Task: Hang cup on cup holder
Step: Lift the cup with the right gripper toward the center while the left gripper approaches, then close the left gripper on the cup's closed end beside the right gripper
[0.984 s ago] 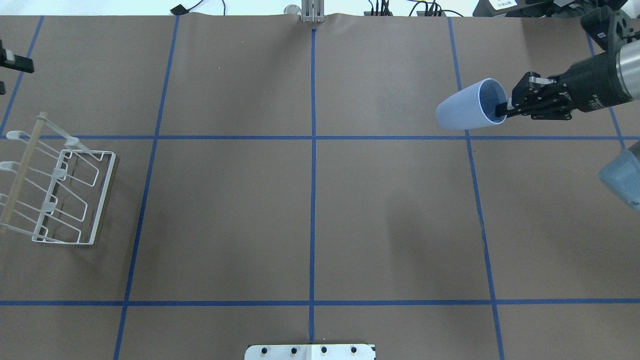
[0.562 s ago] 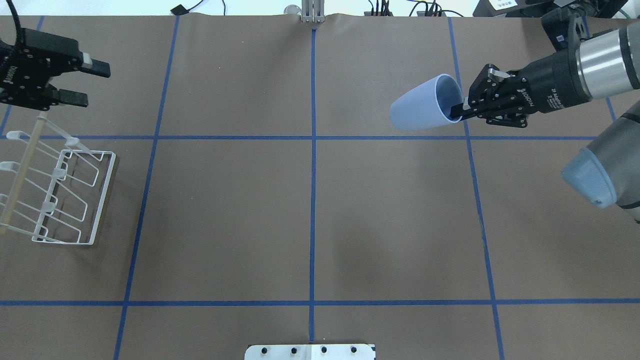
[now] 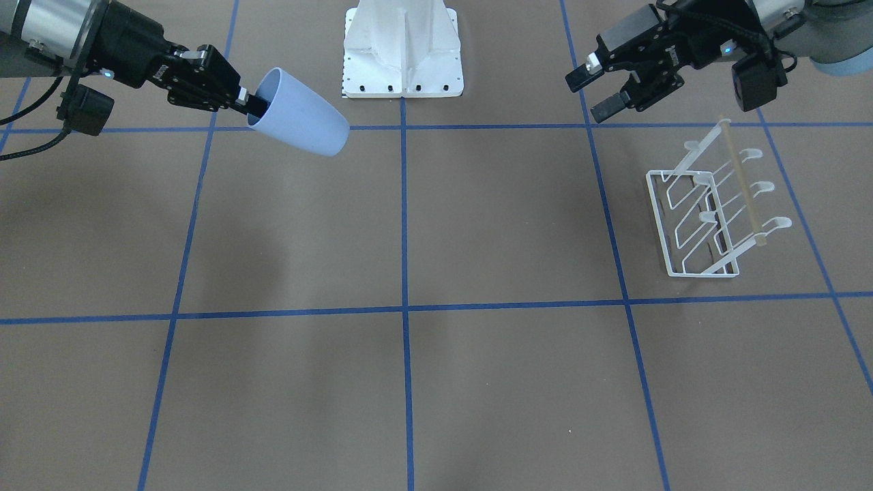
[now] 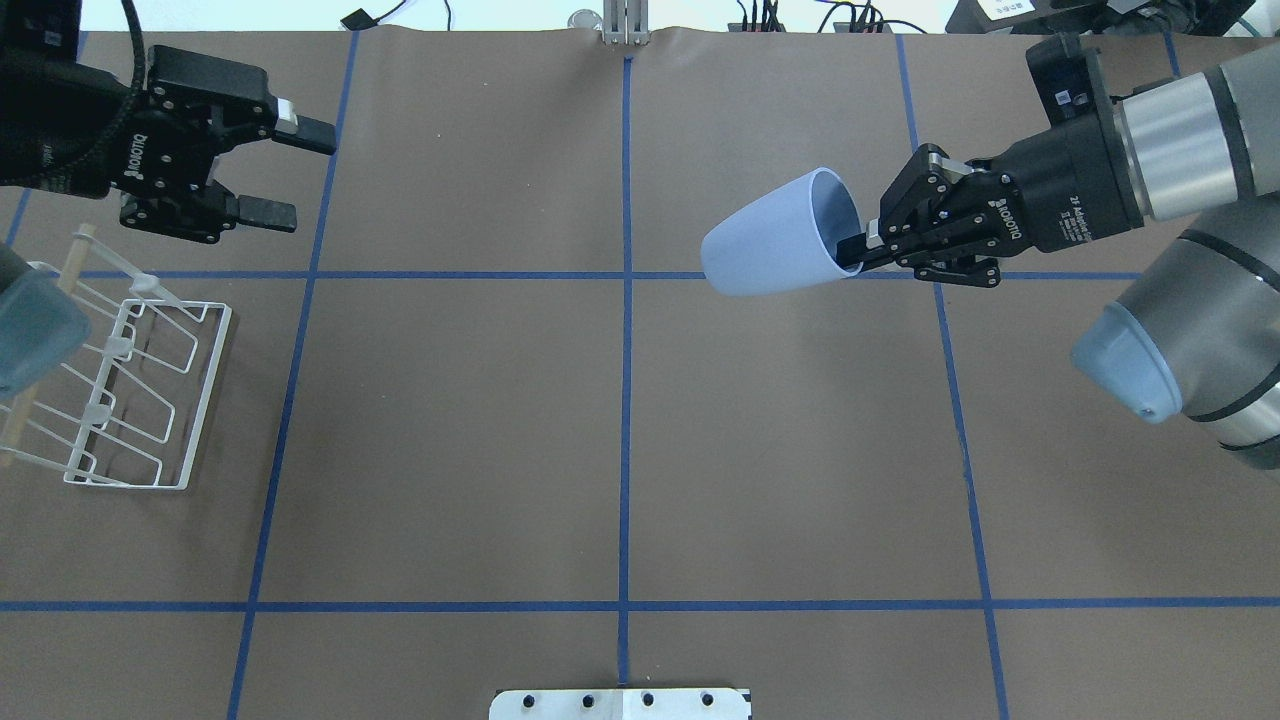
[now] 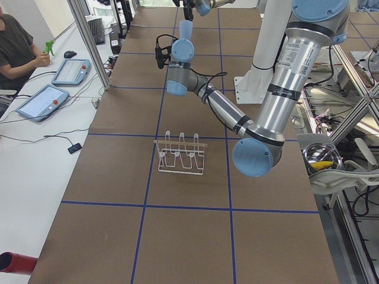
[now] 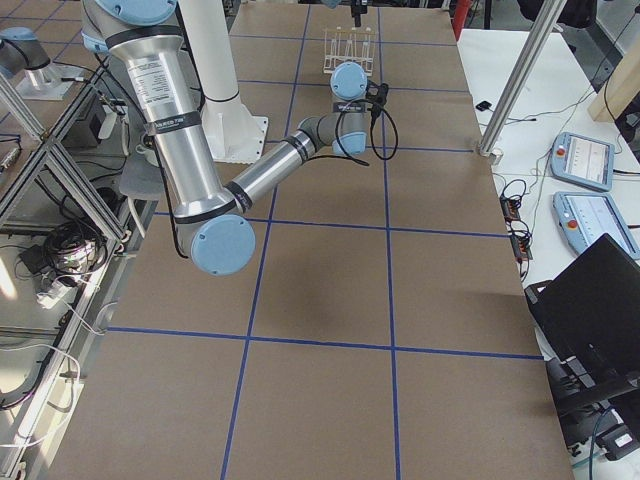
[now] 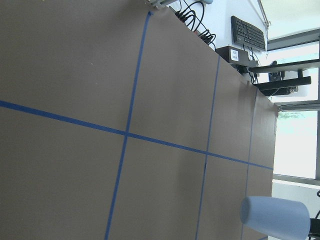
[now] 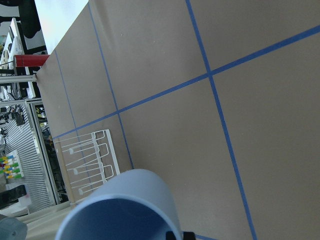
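The pale blue cup (image 4: 770,240) lies tilted in the air, its base pointing to the table's middle. My right gripper (image 4: 855,250) is shut on its rim, one finger inside the mouth. It shows the same way in the front view, cup (image 3: 300,123) and right gripper (image 3: 254,103). The white wire cup holder (image 4: 208,398) stands on the table at the left and also shows in the front view (image 3: 659,221). My left gripper (image 4: 300,172) is open and empty, in the air just beyond the holder's far end; in the front view the left gripper (image 3: 588,97) is open too.
The white robot pedestal (image 3: 402,48) stands at the table's near middle edge. Blue tape lines cross the brown table (image 4: 450,430). My left arm's elbow (image 4: 30,330) overlaps the holder's left side. My right arm's elbow (image 4: 1180,340) hangs over the right part.
My right gripper has carried the cup leftward toward the table's middle. My left gripper has come in from the left edge and moved right, staying open.
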`<state>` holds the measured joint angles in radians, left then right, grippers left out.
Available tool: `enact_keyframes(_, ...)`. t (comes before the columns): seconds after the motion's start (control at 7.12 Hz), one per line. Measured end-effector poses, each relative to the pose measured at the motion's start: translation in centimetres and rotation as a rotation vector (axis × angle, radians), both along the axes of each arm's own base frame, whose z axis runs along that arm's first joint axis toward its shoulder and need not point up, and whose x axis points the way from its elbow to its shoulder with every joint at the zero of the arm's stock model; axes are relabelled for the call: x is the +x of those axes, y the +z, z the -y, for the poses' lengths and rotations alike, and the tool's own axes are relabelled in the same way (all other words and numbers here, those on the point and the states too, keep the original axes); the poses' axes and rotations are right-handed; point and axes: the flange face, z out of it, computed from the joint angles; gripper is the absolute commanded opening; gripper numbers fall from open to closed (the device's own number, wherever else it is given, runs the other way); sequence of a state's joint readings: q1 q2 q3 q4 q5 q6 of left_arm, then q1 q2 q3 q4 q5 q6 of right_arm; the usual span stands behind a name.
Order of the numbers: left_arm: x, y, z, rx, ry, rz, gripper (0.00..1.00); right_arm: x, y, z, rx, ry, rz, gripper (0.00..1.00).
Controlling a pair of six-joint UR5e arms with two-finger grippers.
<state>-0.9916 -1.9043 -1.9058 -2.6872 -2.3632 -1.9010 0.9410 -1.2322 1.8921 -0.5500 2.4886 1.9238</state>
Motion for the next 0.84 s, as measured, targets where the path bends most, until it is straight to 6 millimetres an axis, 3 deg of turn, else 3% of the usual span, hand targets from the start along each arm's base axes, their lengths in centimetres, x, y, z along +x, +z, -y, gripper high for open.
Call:
enact_keyframes(0.28, 2.9, -0.6, -2.2, -0.017, 0.012, -0.134, 0.98, -1.2, -2.4, -1.4, -0.034, -0.048, 0.067, 0.00)
enact_keyframes(0.84, 4.0, -1.8, -4.1, -0.056, 0.075, -0.291, 0.98, -2.9, -4.3, -4.6, -0.175, -0.058, 0.318, 0.00)
